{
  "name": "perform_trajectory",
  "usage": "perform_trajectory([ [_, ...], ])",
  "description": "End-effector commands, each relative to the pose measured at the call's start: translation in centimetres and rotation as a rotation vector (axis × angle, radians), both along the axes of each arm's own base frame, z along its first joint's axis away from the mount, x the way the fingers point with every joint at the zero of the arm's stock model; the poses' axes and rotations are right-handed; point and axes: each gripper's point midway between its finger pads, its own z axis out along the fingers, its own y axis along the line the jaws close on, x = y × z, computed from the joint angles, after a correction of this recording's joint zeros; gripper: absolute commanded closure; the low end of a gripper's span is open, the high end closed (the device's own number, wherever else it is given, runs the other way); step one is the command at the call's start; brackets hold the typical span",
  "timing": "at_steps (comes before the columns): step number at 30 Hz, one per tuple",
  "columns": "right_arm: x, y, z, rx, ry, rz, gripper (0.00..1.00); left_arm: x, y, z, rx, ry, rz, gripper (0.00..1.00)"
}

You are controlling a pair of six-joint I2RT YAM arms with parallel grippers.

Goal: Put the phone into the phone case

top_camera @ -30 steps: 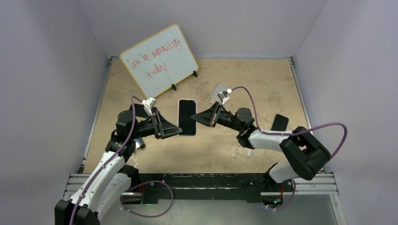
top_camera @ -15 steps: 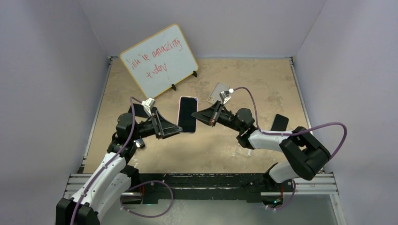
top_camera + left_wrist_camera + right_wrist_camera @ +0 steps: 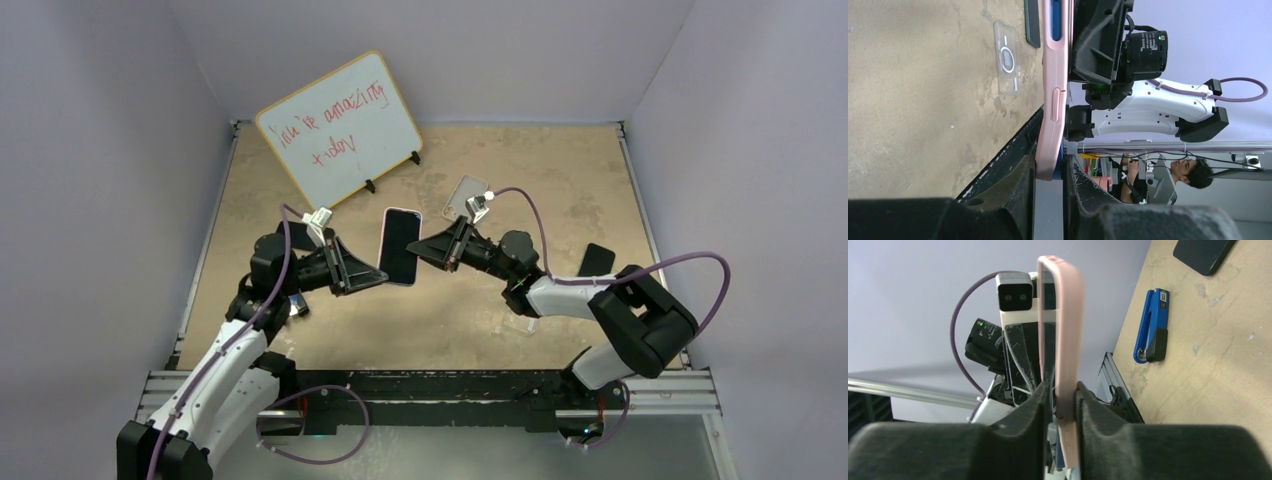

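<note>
A phone with a dark screen sits in a pink phone case (image 3: 399, 246), held upright in the air above the middle of the table. My left gripper (image 3: 379, 277) is shut on its lower left corner. My right gripper (image 3: 421, 247) is shut on its right edge. In the left wrist view my gripper (image 3: 1049, 172) pinches the pink case (image 3: 1053, 100) together with the phone's blue edge (image 3: 1056, 30), which stands a little proud of the case. In the right wrist view my gripper (image 3: 1064, 395) clamps the pink case (image 3: 1068, 325) edge-on.
A whiteboard (image 3: 340, 125) with red writing stands at the back left. A clear case (image 3: 465, 197) lies behind the right gripper. A dark phone (image 3: 596, 261) lies at the right. A blue stapler-like thing (image 3: 1152, 332) lies near the left arm. Another clear case (image 3: 1007, 57) lies on the table.
The cased phone has tilted slightly, its top leaning right, and shifted a little toward the back. The left gripper has closed on it.
</note>
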Motion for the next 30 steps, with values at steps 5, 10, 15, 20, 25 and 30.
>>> perform_trajectory([
  [5, -2.3, 0.6, 3.2, 0.054, -0.141, 0.143, 1.0, 0.9, 0.5, 1.7, 0.076, -0.11, 0.028, 0.68],
  [10, -4.9, 0.5, 3.8, 0.0, -0.252, 0.328, 1.0, 1.4, 1.3, 2.8, 0.202, -0.204, 0.03, 0.44],
  [15, -7.9, -0.7, 2.1, -0.103, -0.317, 0.465, 1.0, 1.4, 1.4, 3.4, 0.274, -0.259, -0.04, 0.43],
  [20, -9.6, -2.0, 0.8, -0.211, -0.387, 0.535, 1.0, 0.3, 0.9, 3.5, 0.271, -0.291, -0.152, 0.43],
  [25, -10.7, -2.7, 1.5, -0.216, -0.436, 0.578, 1.0, -0.7, 0.3, 2.8, 0.226, -0.263, -0.253, 0.43],
  [30, -10.8, -2.6, 1.6, -0.22, -0.435, 0.607, 1.0, -1.5, -0.3, 2.2, 0.166, -0.249, -0.3, 0.43],
])
